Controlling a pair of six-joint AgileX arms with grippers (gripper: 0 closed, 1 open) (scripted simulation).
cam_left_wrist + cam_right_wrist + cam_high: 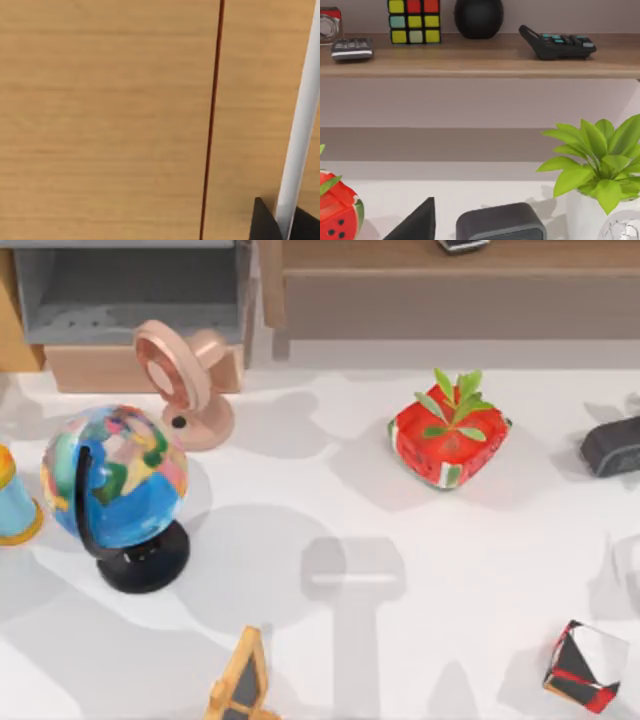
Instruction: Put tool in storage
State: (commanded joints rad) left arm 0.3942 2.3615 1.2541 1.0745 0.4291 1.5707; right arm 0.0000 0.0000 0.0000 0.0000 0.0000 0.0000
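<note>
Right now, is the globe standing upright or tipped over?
Upright: the globe stands on its black round base, on the white table.

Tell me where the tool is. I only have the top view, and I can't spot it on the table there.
Observer: In the left wrist view the tool, a thin white strip, sits between the left gripper's dark fingers, close against a wooden panel.
Operator: What is on the shelf at the back?
Observer: In the right wrist view a colour cube, a black ball and a calculator rest on it.
Operator: And the black thing at the table's right?
Observer: It's a dark rounded box, next to a leafy plant.
</note>
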